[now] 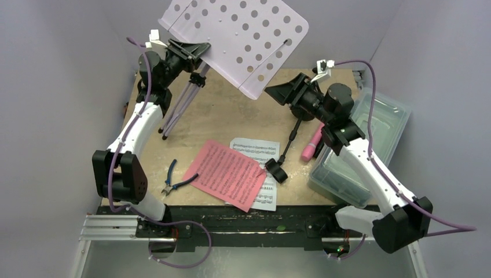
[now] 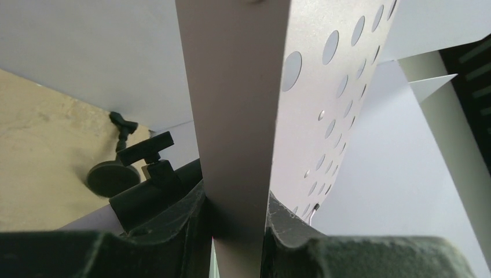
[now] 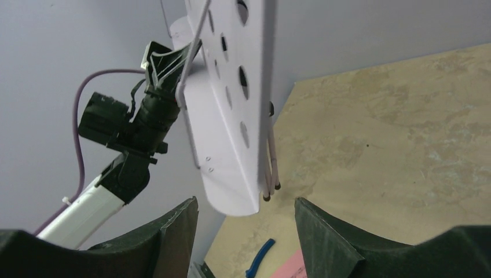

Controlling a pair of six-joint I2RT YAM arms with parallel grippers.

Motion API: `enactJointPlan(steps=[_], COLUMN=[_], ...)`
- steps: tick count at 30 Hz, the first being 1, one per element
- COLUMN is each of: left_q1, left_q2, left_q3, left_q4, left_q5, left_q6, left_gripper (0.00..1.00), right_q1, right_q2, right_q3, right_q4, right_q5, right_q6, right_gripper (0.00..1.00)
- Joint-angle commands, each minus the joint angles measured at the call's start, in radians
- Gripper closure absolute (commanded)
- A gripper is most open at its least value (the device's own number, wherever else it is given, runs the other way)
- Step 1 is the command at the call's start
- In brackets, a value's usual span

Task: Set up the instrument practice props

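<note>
Lavender perforated music desk (image 1: 243, 40) sits clamped in left gripper (image 2: 234, 202); right gripper (image 3: 246, 211) jaws stand apart near its lower corner

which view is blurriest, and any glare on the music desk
Left wrist: blurriest; the desk fills the frame up close, its near lip soft, and the left fingers are dark smudges. Right wrist: right fingers dark and soft, table behind fairly sharp. Top external: evenly lit, crisp, desk pale but no hard glare, only faint shadows.
</note>
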Motion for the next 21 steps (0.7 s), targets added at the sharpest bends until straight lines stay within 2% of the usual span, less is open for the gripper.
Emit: enactJointPlan(steps=[1,9,18,19,21], left_q1=[-0.002,-0.003,-0.013,-0.013,-0.013], left_q2=[-0.095,-0.112,-0.083,-0.080,-0.073], left_q3=[0.064,0.004,-0.031,-0.034,-0.035], left_q4=[0.442,0.531,0.634,0.647,0.668], left_q5=[0.008,0.013,0.006,0.005,0.010], left_q6=[-0.170,-0.199,-0.237,-0.242,-0.245], left_gripper=[1.00,1.00,1.00,1.00,1.00], right_q1=[-0.016,-0.004,0.053,0.056,0.057], right_q2=[0.068,0.194,0.331,0.340,0.351], right_q3=[0.102,0.176,0.225,0.224,0.211], right_q4=[0.138,0.339,0.484,0.497,0.544], right_q5=[-0.004,-0.012,-0.010,-0.004,0.006], right_q6=[0.013,0.055,0.104,0.104,0.098], right_gripper=[0.37,0.41,0.46,0.49,0.70])
